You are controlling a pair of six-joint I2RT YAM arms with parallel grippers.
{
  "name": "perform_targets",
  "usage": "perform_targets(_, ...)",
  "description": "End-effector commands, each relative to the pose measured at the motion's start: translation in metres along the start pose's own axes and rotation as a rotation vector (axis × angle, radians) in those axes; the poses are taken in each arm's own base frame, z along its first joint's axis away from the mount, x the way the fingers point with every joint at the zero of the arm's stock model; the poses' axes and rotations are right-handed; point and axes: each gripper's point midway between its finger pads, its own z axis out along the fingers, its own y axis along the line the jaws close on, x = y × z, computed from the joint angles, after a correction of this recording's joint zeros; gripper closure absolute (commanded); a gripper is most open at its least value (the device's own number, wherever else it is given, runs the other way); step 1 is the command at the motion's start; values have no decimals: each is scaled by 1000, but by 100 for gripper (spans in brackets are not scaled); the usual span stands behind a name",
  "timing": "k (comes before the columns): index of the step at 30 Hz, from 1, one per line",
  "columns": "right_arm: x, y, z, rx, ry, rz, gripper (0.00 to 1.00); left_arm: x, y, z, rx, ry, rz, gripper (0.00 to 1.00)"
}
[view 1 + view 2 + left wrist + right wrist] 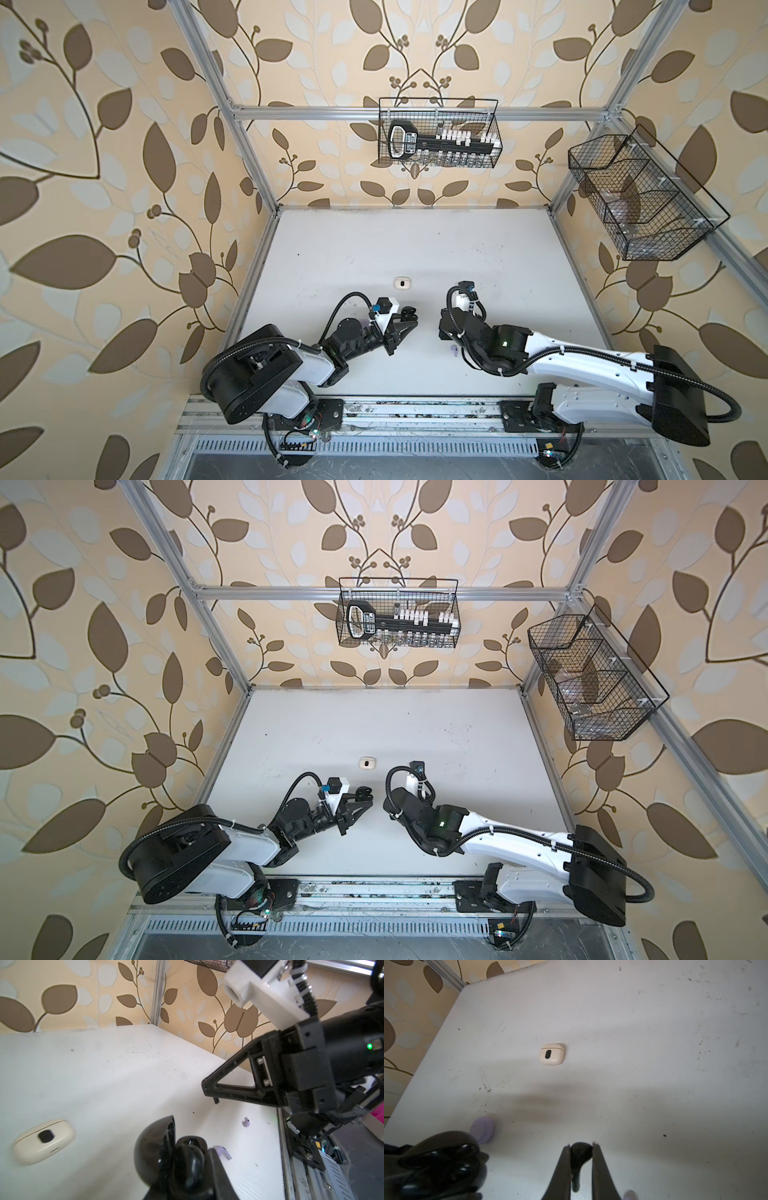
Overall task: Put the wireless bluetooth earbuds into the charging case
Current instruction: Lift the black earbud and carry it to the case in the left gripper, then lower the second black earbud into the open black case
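Two arms, one white counter, three charging cases and three earbuds in sight.

On the counter [415, 249], the left arm [307, 365] and right arm [582, 361] face each other. The left end effector [409, 319] is clamped on the black charging case [153, 1147], whose lid is hinged open. The cream charging case [552, 1054] lies shut farther back. The right wrist view shows the lavender charging case [483, 1129], which the left wrist view does not. The right end effector [581, 1147], hidden under its arm in both top views, is pinched on the black earbud [578, 1169]. Its bulb sits at the fingertips and its stem points down toward the counter. The left wrist view shows one lavender earbud [246, 1122] lying apart and another lavender earbud [224, 1152] just beside the black case.
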Motion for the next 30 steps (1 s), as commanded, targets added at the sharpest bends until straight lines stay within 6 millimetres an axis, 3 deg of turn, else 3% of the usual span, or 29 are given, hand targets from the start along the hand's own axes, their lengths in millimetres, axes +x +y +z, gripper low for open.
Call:
perform_targets(1, -16, 5, -15, -10, -83, 37, 87, -37, -13, 8, 17, -139, 62, 100)
perform_targets(13, -34, 47, -69, -180, -237, 104, 88, -47, -22, 14, 46, -161, 46, 100)
perform_targets(20, -34, 61, -66, -182, -256, 98, 87, -51, -30, 16, 78, -170, 48, 100)
perform_targets(30, -40, 63, -60, -169, -280, 107, 86, -57, -42, 12, 123, -186, 68, 100)
